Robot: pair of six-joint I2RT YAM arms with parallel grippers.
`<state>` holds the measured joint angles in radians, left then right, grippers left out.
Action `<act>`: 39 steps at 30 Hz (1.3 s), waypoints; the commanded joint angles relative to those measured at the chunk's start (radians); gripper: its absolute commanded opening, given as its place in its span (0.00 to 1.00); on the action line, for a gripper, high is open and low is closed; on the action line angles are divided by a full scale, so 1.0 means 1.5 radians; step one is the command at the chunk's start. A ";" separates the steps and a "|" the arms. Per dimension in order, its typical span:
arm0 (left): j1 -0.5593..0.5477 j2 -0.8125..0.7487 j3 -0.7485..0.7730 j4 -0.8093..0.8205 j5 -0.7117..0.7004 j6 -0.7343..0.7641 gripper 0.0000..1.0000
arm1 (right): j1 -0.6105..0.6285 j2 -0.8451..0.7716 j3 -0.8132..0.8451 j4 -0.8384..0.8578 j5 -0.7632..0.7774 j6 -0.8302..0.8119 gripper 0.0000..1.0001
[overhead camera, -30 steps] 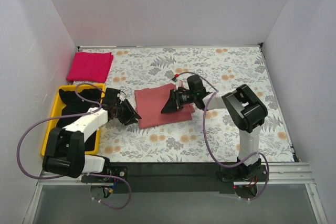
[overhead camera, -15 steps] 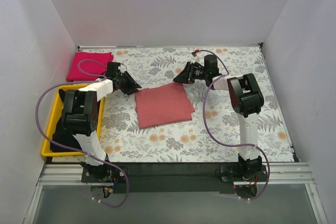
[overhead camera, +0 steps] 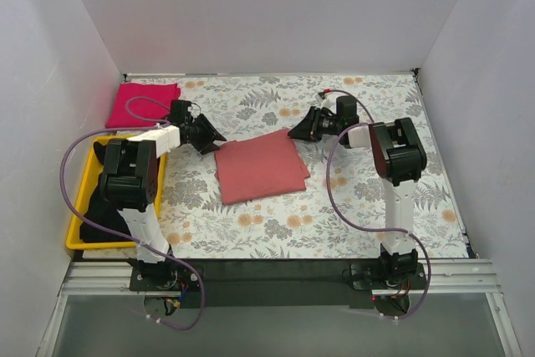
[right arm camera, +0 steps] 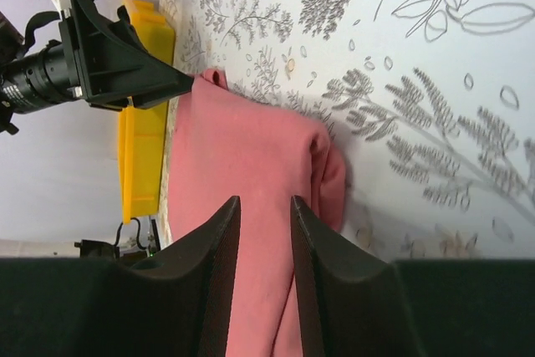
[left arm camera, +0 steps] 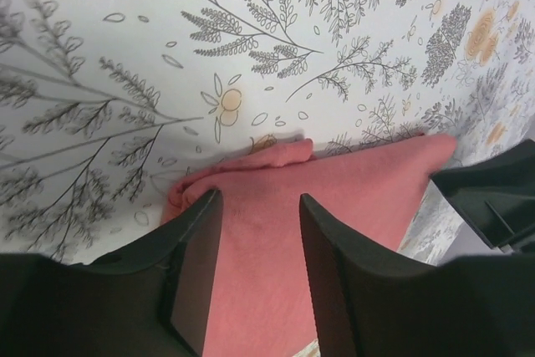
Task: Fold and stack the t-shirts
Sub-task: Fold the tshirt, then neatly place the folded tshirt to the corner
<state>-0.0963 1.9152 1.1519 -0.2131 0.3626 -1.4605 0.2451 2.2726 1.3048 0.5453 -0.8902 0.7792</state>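
Observation:
A dusty salmon-red t-shirt (overhead camera: pixel 259 165) lies folded flat on the floral table's middle. My left gripper (overhead camera: pixel 211 134) hovers open and empty just beyond its far left corner; the left wrist view shows the shirt (left arm camera: pixel 334 198) between and below my open gripper (left arm camera: pixel 259 202). My right gripper (overhead camera: pixel 299 131) is open and empty just beyond the far right corner; in the right wrist view it (right arm camera: pixel 263 202) sits over the shirt's folded edge (right arm camera: pixel 242 148). A magenta-pink t-shirt (overhead camera: pixel 142 104) lies folded at the back left. Black shirts (overhead camera: pixel 94 206) lie in the bin.
A yellow plastic bin (overhead camera: pixel 73 219) stands at the left edge, partly covered by my left arm; it also shows in the right wrist view (right arm camera: pixel 142 148). White walls close in the table at the back and both sides.
The left gripper has left the salmon shirt's left side and the right one its middle, and both have moved to its far corners; the right one then slid further right. The shirt lies flat and released.

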 commanded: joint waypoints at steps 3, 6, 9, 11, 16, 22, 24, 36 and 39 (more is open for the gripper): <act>0.008 -0.156 -0.010 -0.064 -0.052 0.050 0.47 | -0.005 -0.183 -0.077 -0.032 0.036 -0.070 0.39; 0.007 -0.223 -0.035 -0.097 -0.107 0.082 0.56 | 0.023 -0.268 -0.092 -0.164 0.092 -0.150 0.43; 0.007 -0.313 -0.079 -0.130 -0.171 0.112 0.66 | 0.088 -0.332 -0.061 -0.308 0.214 -0.295 0.51; 0.007 -0.380 -0.105 -0.145 -0.197 0.122 0.70 | 0.134 -0.355 -0.050 -0.410 0.321 -0.370 0.57; 0.007 -0.510 -0.240 -0.140 -0.234 0.114 0.84 | 0.313 -0.368 -0.013 -0.522 0.479 -0.448 0.67; 0.007 -0.518 -0.309 -0.126 -0.224 0.117 0.89 | 0.486 -0.291 0.050 -0.572 0.657 -0.517 0.67; 0.008 -0.505 -0.315 -0.120 -0.229 0.113 0.89 | 0.530 -0.266 0.075 -0.572 0.686 -0.544 0.67; 0.008 -0.447 -0.300 -0.131 -0.224 0.110 0.89 | 0.622 -0.132 0.180 -0.574 0.710 -0.596 0.63; 0.009 -0.438 -0.299 -0.133 -0.223 0.111 0.89 | 0.628 -0.108 0.191 -0.574 0.707 -0.605 0.62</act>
<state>-0.0879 1.2549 0.6781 -0.4099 0.0410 -1.3010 1.1782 2.0869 1.5440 -0.3145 0.1490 -0.0925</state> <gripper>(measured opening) 0.894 0.624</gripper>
